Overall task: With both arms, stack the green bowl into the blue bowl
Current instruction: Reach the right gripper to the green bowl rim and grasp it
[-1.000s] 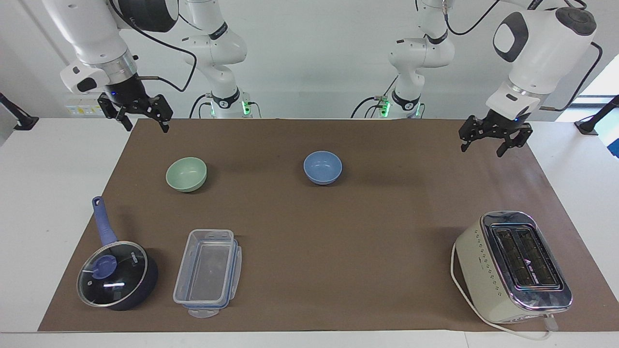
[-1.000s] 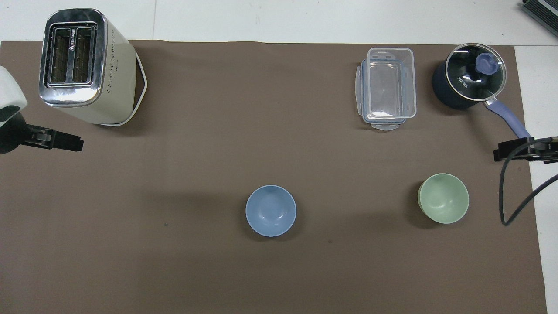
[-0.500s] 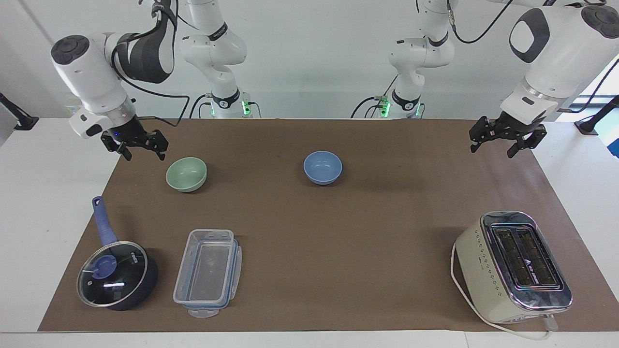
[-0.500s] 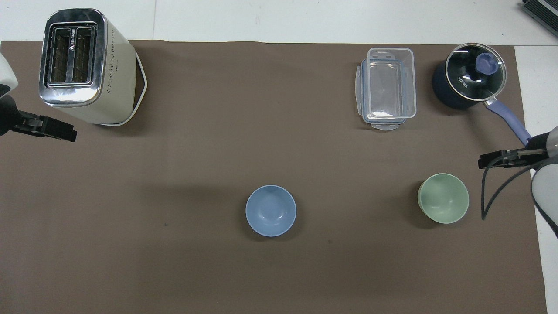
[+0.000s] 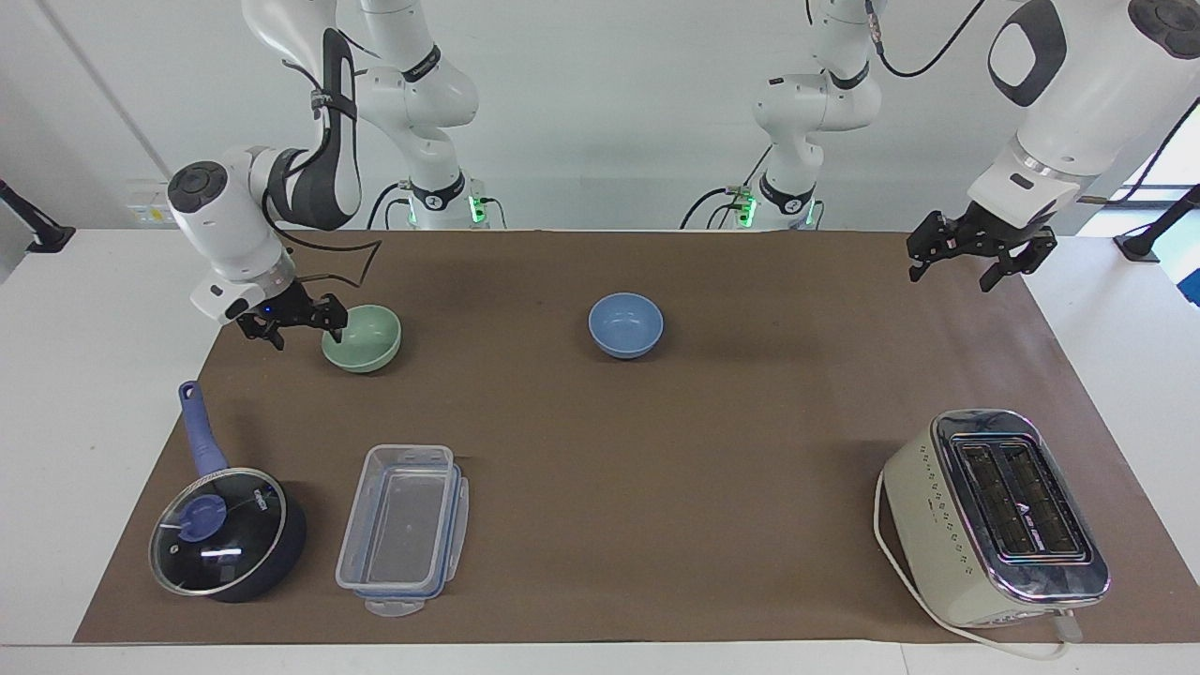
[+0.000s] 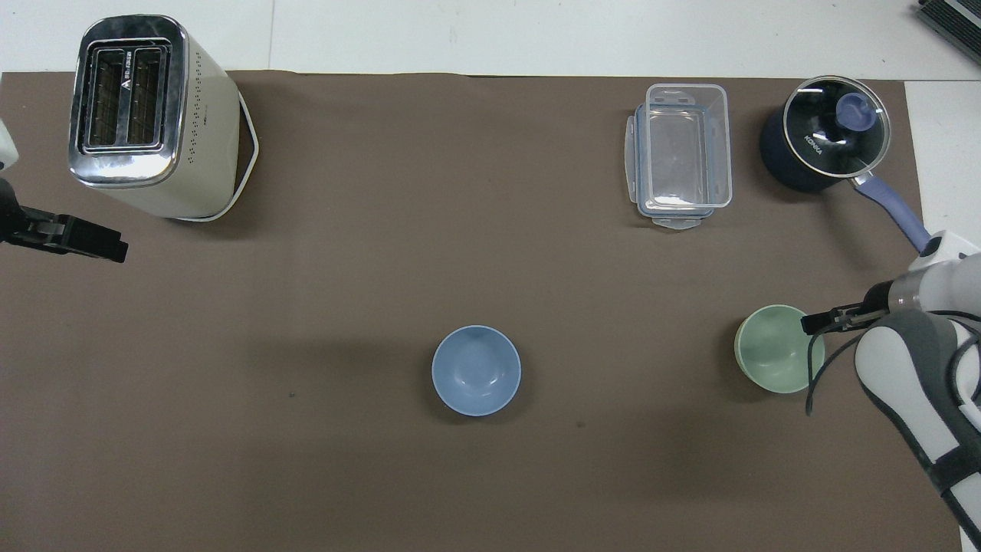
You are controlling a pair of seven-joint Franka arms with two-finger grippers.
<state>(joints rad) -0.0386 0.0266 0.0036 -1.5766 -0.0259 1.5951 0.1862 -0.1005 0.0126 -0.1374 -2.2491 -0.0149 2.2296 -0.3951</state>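
Small round matte mint-green bowl [image 5: 362, 337]: upright on the brown mat [image 5: 600, 441] covering the worktop, near the mat's edge at the right arm's end, closer to the robots' edge than to the opposite one. Empty, rim up, presumably set so for a pinch on the rim.

Small round matte periwinkle-blue bowl [image 5: 625, 324]: upright, empty, about midway along the mat, level with the green bowl and well apart from it. Open mouth up, judged ready to receive the other bowl; stacking not yet done.

Right pincer [image 5: 298, 323]: black, two-fingered, low at the green bowl's rim on the side toward the right arm's end of the worktop. Fingers spread wide, nothing held. One fingertip over or just at the rim; actual contact not determinable. Judged to be positioned for a rim grasp.

Left pincer [image 5: 970, 254]: raised above the mat at the left arm's end, about midway between the robots' edge and the opposite one. Fingers spread, empty, touching nothing; waiting.

Other items, all toward the worktop's edge farthest from the robots: dark blue saucepan with glass lid and blue handle [image 5: 225, 525] and clear rectangular plastic container [image 5: 404, 527] at the right arm's end; cream and chrome two-slot toaster [image 5: 994, 517] at the left arm's end. Clear of the path between the bowls.
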